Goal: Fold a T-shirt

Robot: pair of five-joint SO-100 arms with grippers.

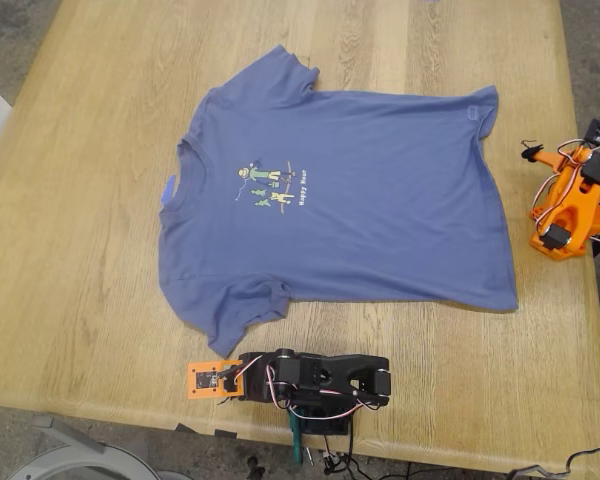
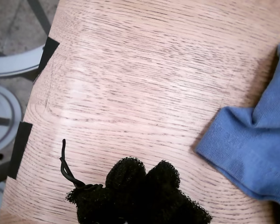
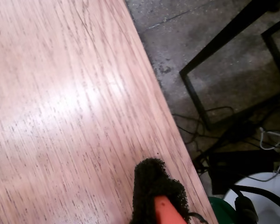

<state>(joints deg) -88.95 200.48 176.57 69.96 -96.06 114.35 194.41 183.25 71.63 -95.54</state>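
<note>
The periwinkle-blue T-shirt (image 1: 380,210) lies flat and spread out on the wooden table (image 1: 90,250), collar toward the exterior view's left, hem toward its right, cartoon print (image 1: 272,185) facing up. My first gripper (image 1: 212,381), on the black arm at the near table edge, rests on the bare wood just off one sleeve (image 2: 252,154). Its black foam pads (image 2: 130,179) are pressed together with nothing between them. My second gripper (image 1: 538,155), on the orange arm at the exterior view's right, is apart from the hem. Its foam pad (image 3: 151,184) hovers over bare wood near the table edge, shut and empty.
The table edge runs close to both grippers. A grey chair base (image 2: 4,107) stands below the first gripper's edge. A black metal frame (image 3: 214,56) and cables (image 3: 252,140) lie on the floor beside the second. A loose black thread (image 2: 65,165) hangs from the first gripper's pad.
</note>
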